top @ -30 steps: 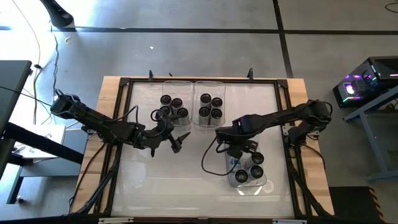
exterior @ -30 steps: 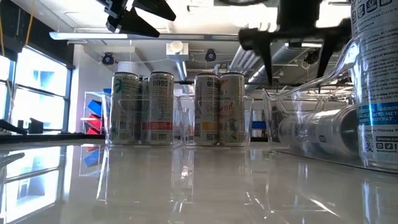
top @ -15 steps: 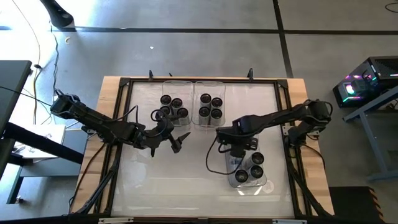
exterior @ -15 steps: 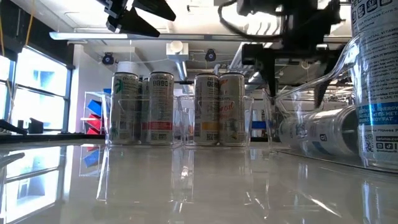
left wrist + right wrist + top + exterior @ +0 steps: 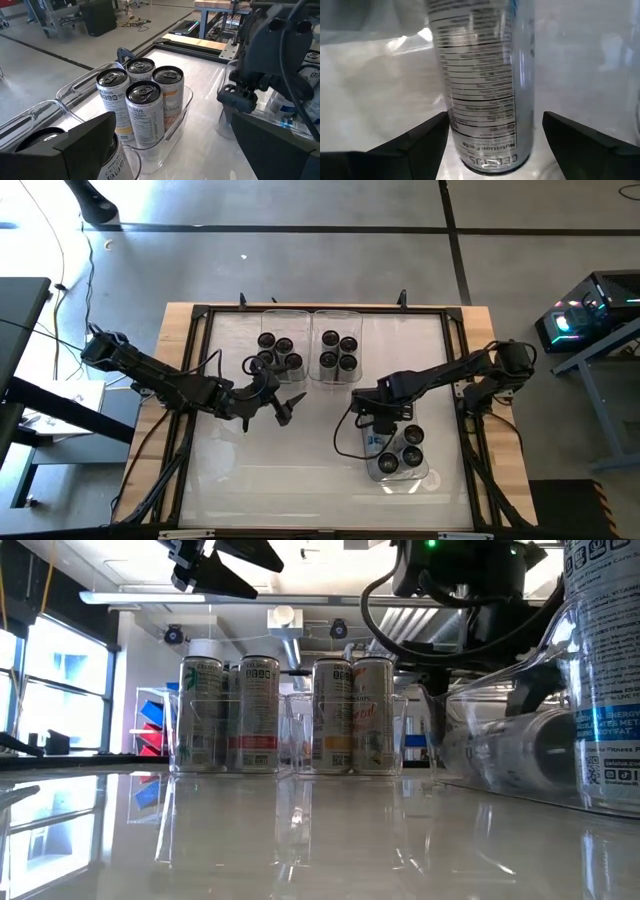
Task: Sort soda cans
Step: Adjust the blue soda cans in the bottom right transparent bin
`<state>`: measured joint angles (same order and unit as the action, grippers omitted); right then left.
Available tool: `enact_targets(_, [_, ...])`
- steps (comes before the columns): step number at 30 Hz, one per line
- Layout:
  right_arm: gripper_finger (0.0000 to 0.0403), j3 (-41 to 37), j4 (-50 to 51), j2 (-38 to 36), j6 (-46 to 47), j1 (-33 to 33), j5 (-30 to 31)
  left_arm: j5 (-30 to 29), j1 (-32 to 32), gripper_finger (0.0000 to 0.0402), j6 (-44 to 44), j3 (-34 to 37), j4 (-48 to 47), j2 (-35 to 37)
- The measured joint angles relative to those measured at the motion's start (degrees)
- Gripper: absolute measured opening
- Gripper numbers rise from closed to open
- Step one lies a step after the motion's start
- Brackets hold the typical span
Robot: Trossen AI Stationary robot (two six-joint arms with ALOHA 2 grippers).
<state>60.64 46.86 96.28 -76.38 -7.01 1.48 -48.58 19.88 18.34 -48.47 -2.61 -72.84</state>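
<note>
Four cans in left bin, four, right end effector spread around lying can, left end effector spread, empty

High view: straight down over the whole table. Low view: level at table height, facing the room. Left wrist view: close, angled down onto four upright cans, also seen from above and from the low view. Right wrist view: very near one lying can.

Two black, slender, jointed arms are seen, each trailed by looping black cables; each pincer is tipped with broad, wedge-shaped matte fingers
</note>
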Motion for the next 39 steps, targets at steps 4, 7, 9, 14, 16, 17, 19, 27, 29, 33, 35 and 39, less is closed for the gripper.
enact_targets(4, [0.0314,-3.09,-3.7,0.12,-0.74,0.25,0.29,-0.02,0.0,0.0392,-0.04,0.0,0.56,0.0])
enact_targets(7, [0.0306,-4.48,-3.5,0.21,0.09,0.19,1.98,0.0,0.0,0.0392,-0.29,0.0,0.56,0.0])
enact_targets(9, [0.029,-5.19,-3.65,0.5,1.15,0.29,2.94,0.0,0.0,0.0392,-0.52,0.0,0.82,0.0])
enact_targets(14, [0.0238,-6.49,-3.75,0.36,1.95,0.31,4.13,0.12,-0.09,0.0392,-0.54,0.0,0.86,0.0])
enact_targets(16, [0.0238,-6.3,-3.04,0.38,2.1,0.1,5.59,0.16,-0.09,0.0392,-0.52,0.0,0.85,0.0])
enact_targets(17, [0.0238,-5.84,-2.11,0.34,2.62,-0.13,6.07,0.17,-0.09,0.0392,-0.54,0.0,0.87,0.0])
enact_targets(19, [0.0238,-4.58,-0.41,-0.01,3.96,-0.41,6.68,0.19,-0.09,0.0392,-0.53,0.0,0.94,0.0])
enact_targets(27, [0.0238,4.68,11.41,-0.75,10.32,-2.38,11.22,0.21,-0.09,0.0392,-0.53,0.0,1.24,0.0])
enact_targets(29, [0.0238,6.92,14.8,-0.75,11.81,-2.93,12.91,0.2,-0.09,0.0392,-0.45,0.0,1.26,0.0])
enact_targets(33, [0.0238,12.09,20.59,-0.78,15.36,-4.08,16.77,0.11,-0.07,0.0392,0.48,0.0,1.27,0.0])
enact_targets(35, [0.0238,14.52,24.24,-0.82,17.71,-4.87,19.63,0.24,0.09,0.0392,0.57,0.0,1.27,0.0])
enact_targets(39, [0.0238,19.76,30.49,-0.93,21.7,-6.61,26.88,3.1,0.06,0.0392,0.92,0.0,2.55,0.0])
